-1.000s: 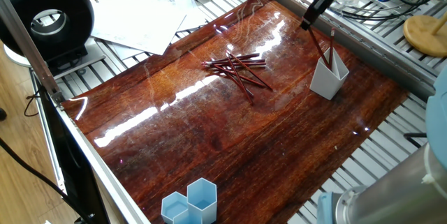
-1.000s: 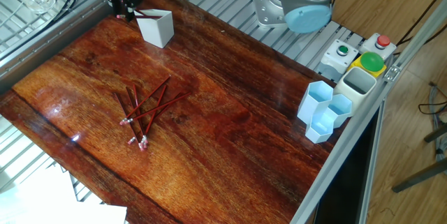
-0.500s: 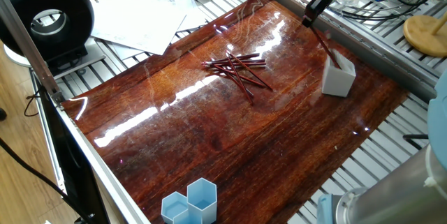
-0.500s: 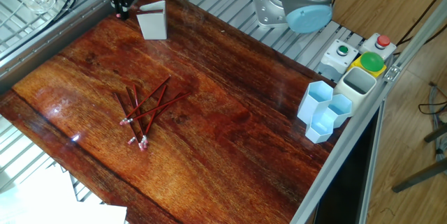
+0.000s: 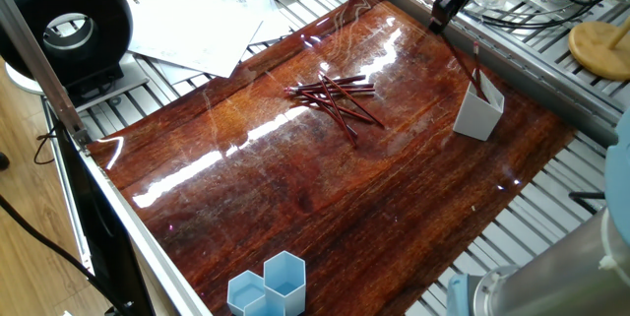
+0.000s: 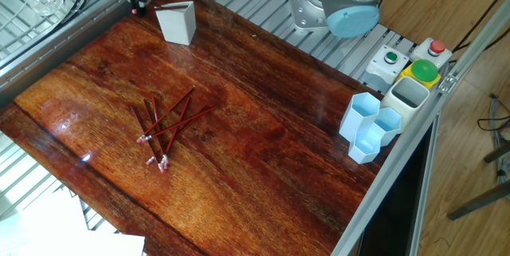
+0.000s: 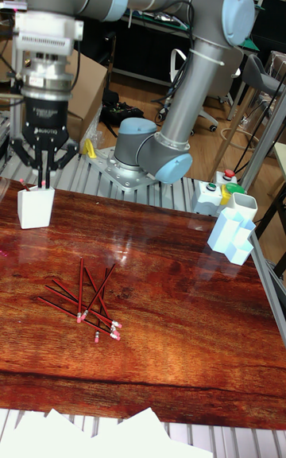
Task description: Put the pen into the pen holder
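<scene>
At the far corner: pen holder [image 7: 36, 207] sat near the table [image 7: 175, 331] edge
Pen [image 5: 475, 73]: inside it
Gripper [image 7: 44, 180]: just above, jaws nearly shut
Spare pens [image 7: 86, 303]: mid-table, in a crossed pile

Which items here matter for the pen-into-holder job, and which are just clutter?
Job:
- pen, standing in the holder
- pen holder
- gripper, above the holder
- pile of spare pens

Clutter:
- blue hexagonal cups
- button box
- papers
</scene>
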Controlling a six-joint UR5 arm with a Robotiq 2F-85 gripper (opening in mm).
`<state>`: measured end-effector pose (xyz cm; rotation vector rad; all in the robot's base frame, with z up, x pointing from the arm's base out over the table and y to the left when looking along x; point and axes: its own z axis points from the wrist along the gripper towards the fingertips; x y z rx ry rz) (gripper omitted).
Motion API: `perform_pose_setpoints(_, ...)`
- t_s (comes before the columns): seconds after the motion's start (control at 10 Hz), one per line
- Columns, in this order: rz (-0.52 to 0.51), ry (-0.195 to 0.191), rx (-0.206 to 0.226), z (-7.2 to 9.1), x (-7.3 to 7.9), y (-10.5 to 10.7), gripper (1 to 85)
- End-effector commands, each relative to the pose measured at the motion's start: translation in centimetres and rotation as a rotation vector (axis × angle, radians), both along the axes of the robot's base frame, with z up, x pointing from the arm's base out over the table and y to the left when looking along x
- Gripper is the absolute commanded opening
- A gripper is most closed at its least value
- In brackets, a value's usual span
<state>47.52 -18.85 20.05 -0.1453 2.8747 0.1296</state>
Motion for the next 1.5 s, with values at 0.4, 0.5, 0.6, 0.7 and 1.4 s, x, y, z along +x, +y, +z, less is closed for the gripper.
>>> perform_pose_setpoints(0.4, 0.026, -0.121, -0.076, 5.1, -0.7, -0.6, 1.0)
perform_pose_setpoints(0.5, 0.043, -0.164, -0.091, 5.9, -0.4, -0.4, 1.0)
perform_pose_setpoints(0.6, 0.052, -0.203, -0.095, 6.4, -0.2, -0.1, 1.0)
perform_pose_setpoints(0.7, 0.062, -0.255, -0.079, 6.7, 0.2, 0.5, 1.0)
perform_pose_setpoints(1.4, 0.070, -0.344, -0.061, 5.3, -0.1, 0.7, 1.0)
